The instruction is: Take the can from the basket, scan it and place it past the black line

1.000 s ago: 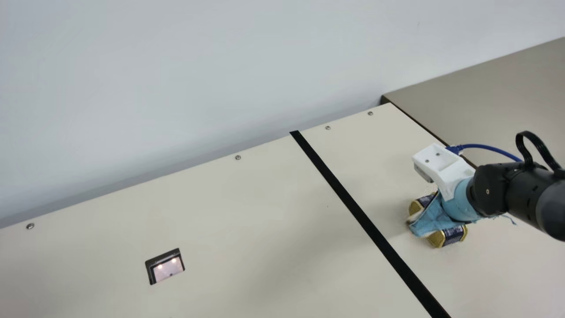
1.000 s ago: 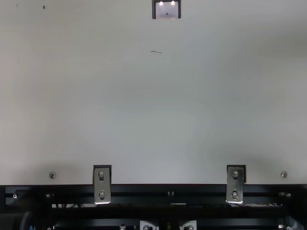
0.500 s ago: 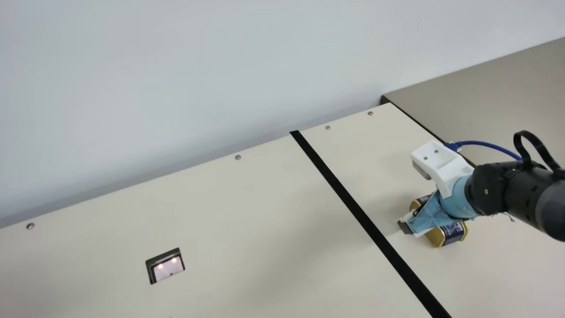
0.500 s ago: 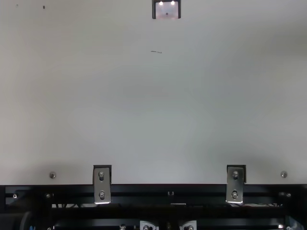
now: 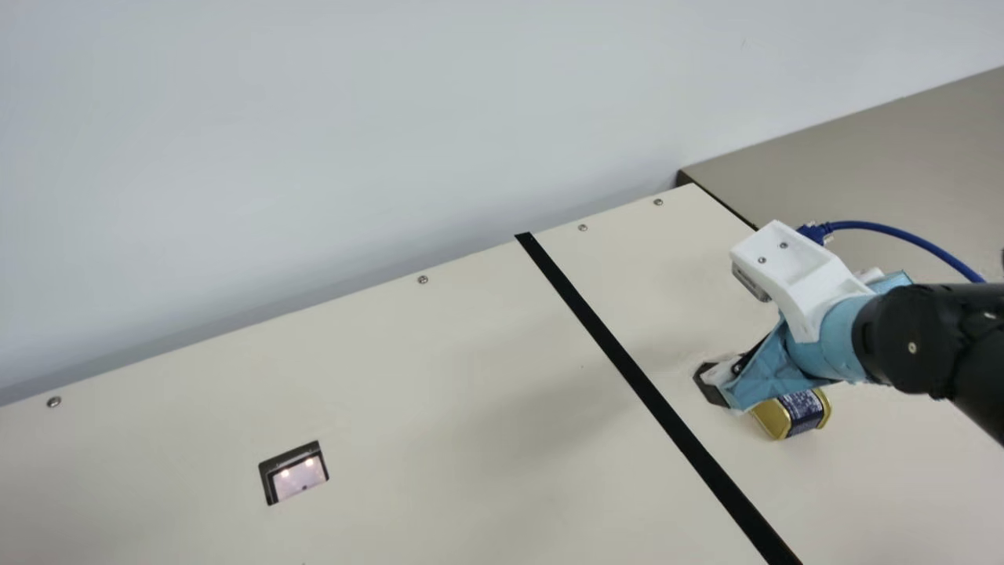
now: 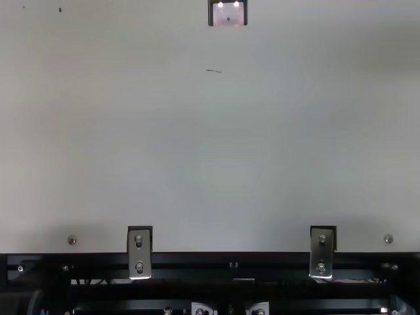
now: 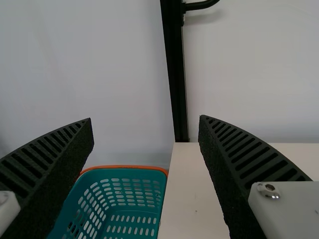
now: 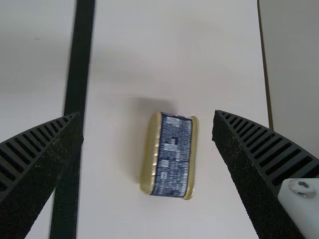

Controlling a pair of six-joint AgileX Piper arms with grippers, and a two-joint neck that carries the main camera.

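Nearly finished, judging by the layout. Down on the surface (image 5: 392, 392), past the black line (image 5: 604, 337) on the side away from the scanner window (image 5: 300, 475): the can (image 8: 172, 157), apparently lying on one side, label up, well clear of the line in the right wrist view. Out of the basket (image 7: 124, 167), then, and onto the right side of the line: both to be counted as done. About the scan, impossible to tell from here; presumably dealt with, given the can's resting place, but without any proof in view.

Right end effector (image 8: 147, 114) above the can and spread wide, clamped on nothing, with room to either side of the can. Left end effector (image 7: 145, 118) also wide apart and without a load, near the basket.

Left to do, as far as can be judged: only a clean withdrawal of the right end effector, straight up and back, without brushing the can. Main risk, a small one: nudging or tipping the can on the way out. No call for another grasp, unless to repeat a missed scan. No work apparent for the left end effector.
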